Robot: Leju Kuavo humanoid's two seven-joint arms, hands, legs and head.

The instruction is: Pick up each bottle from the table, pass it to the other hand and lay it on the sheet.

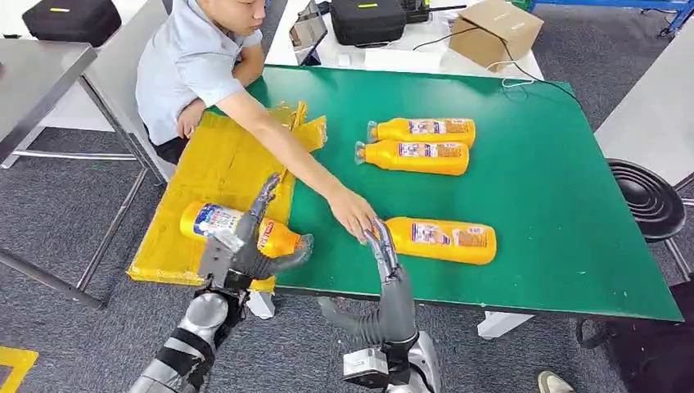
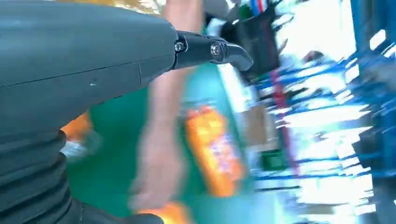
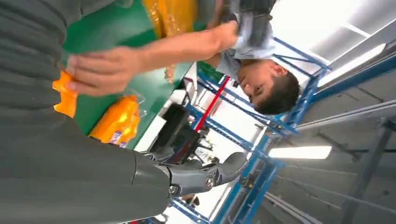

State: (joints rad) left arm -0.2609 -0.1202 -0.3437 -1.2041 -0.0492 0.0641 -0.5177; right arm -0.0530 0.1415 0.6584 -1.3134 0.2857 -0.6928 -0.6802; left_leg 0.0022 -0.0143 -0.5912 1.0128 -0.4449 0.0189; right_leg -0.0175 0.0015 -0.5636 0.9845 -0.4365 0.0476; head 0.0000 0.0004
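Surface [image 1: 524, 205]: green, seen from the head view.

Sheet [image 1: 217, 168]: yellow, draped over the surface's left end.

Bottle on sheet [image 1: 237, 228]: orange, blue-white label, lying on its side at the sheet's near edge.

Left hand [image 1: 245, 246]: over that bottle, thumb beyond its cap end, one finger stretched across the body. It does not grip the bottle; whether it rests there cannot be told.

Near bottle [image 1: 442, 240]: lying on the green, cap toward the left, close to the front edge.

Right hand [image 1: 383, 246]: fingers straight and apart, tips at the cap end of the near bottle, holding nothing.

Person's hand [image 1: 352, 211]: reaching across the surface, just beside the right hand's fingertips and the near bottle's cap.

Two far bottles [image 1: 419, 145]: side by side, touching, mid-surface.
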